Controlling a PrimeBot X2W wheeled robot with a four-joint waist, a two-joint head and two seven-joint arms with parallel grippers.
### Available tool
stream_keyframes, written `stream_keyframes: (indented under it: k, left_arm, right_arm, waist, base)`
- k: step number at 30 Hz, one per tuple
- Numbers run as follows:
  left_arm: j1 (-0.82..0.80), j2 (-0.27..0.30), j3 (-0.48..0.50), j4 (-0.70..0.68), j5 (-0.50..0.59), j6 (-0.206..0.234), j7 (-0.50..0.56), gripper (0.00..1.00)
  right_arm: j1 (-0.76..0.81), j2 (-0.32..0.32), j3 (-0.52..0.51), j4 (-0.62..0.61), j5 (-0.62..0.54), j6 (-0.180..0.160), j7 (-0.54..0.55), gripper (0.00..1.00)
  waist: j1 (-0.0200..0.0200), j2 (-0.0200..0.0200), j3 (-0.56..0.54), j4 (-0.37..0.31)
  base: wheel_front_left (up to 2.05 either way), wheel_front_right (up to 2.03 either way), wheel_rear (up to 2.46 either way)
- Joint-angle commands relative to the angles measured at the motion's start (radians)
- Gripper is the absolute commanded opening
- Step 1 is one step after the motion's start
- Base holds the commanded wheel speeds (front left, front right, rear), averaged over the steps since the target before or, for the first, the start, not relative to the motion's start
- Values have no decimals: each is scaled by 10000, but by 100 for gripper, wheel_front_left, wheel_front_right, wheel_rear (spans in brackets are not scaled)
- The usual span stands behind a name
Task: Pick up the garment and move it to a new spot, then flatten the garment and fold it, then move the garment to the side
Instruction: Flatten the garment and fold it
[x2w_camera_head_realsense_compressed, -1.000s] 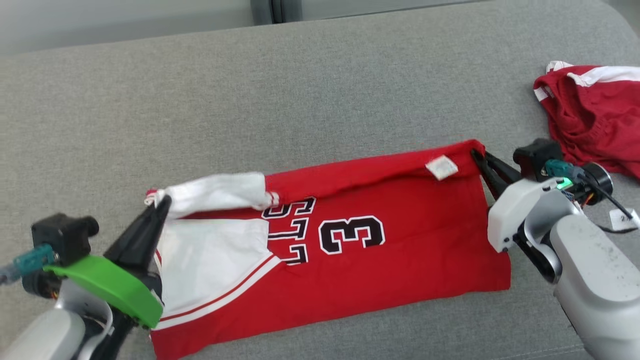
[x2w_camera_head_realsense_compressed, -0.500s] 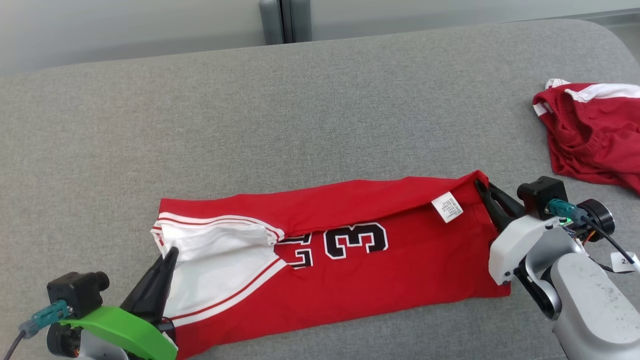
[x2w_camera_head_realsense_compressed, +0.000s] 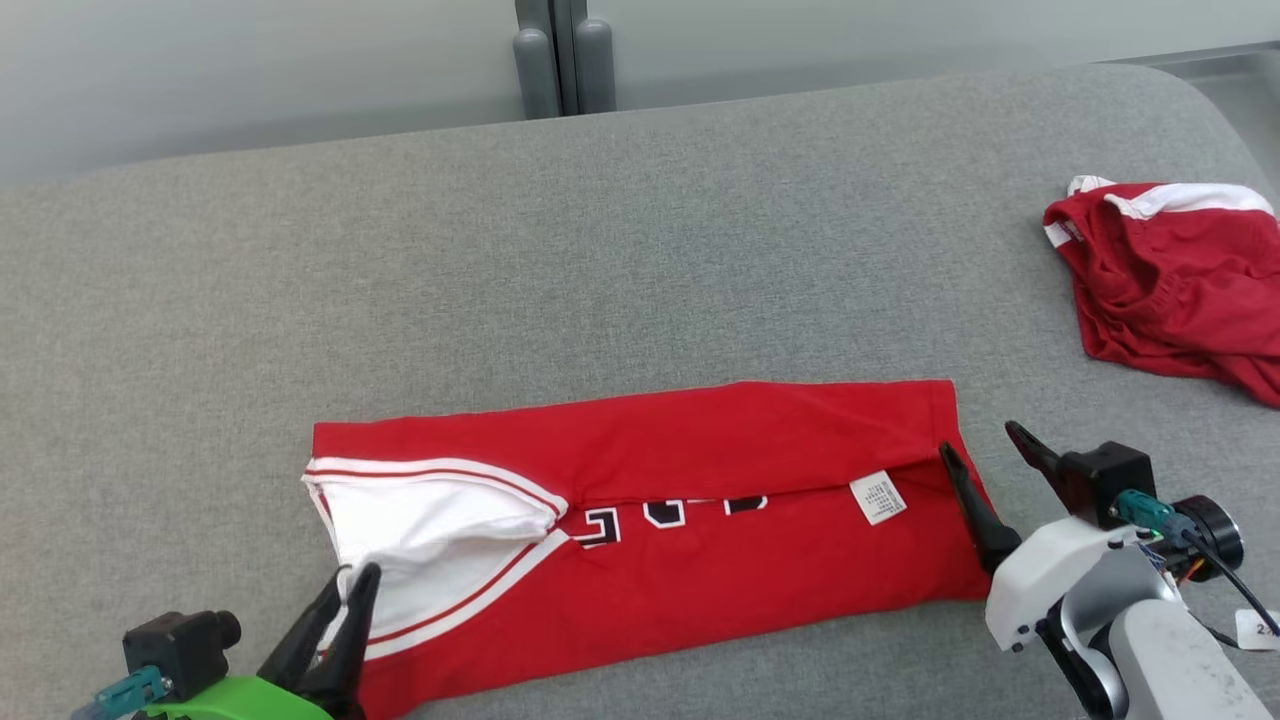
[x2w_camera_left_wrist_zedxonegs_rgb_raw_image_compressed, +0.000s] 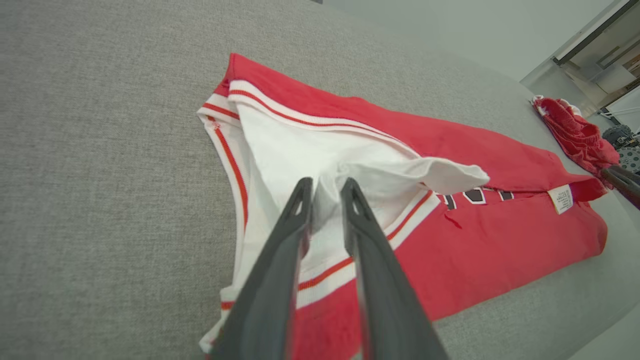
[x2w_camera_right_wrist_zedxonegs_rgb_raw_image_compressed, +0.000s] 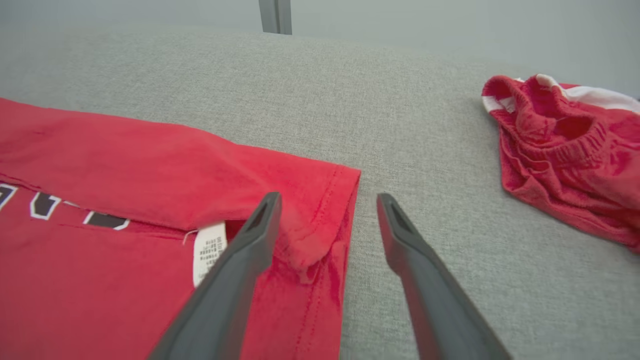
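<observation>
1. Half a second ago the far half of the garment (x2w_camera_head_realsense_compressed: 700, 560) was only partly folded over. It now lies folded down over the near half. Its edge runs along the middle and hides all but the bottoms of the black lettering (x2w_camera_head_realsense_compressed: 660, 515). The tag (x2w_camera_head_realsense_compressed: 877, 497) has moved with it. The right tool (x2w_camera_head_realsense_compressed: 976, 440), then clamped on the far right corner, has let go.
2. The garment lies in the lower middle of the head view on the grey surface (x2w_camera_head_realsense_compressed: 640, 250). Its long axis runs left to right, rising slightly to the right. The white sleeve (x2w_camera_head_realsense_compressed: 430, 510) is at the left end and the hem at the right. The shorts (x2w_camera_head_realsense_compressed: 1170, 280) lie well apart at the upper right.
3. The right tool is wide open and holds nothing. One finger is over the hem corner beside the tag, the other over bare surface.
4. The left tool (x2w_camera_head_realsense_compressed: 352, 578) has its fingers a narrow slit apart. A ridge of sleeve cloth stands between the tips, and I cannot tell whether it is pinched.
</observation>
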Motion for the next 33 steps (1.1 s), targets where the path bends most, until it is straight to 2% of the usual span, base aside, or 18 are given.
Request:
stream_keyframes:
  k: [1, 6, 11, 16, 26, 33]
  left_arm:
    - [209, -48, 120, -2, 39, 80, -121, 100]
    - [532, -361, 654, -105, 236, 259, -362, 100]
    - [691, -923, 1307, -217, 763, 367, -422, 100]
    - [778, -1601, 1831, -104, 1382, 193, -420, 100]
    - [768, -2734, 2984, 397, 2563, -232, -422, 100]
    - [946, -3533, 3792, 552, 3628, -555, -420, 100]
  right_arm:
    - [271, 70, -213, -112, -106, -17, -94, 100]
    - [825, 367, -985, -442, -269, -17, -98, 100]
    - [1032, 654, -1526, -645, -458, -17, -81, 100]
    - [771, 953, -1773, -545, -626, -17, -48, 100]
    - [-180, 1377, -1844, 884, -1090, -17, -427, 100]
    - [-285, 1443, -2239, 2197, -2065, -17, -1114, 100]
  waist:
    - [0, 0, -115, -20]
    - [0, 0, -344, 1]
    - [0, 0, -586, 93]
    - [0, 0, -719, 222]
    - [0, 0, -681, 565]
    - [0, 0, -621, 854]
  base:
    - [0, 0, 0]
    - [0, 0, 0]
    - [0, 0, 0]
    - [0, 0, 0]
    - [0, 0, 0]
    - [0, 0, 0]
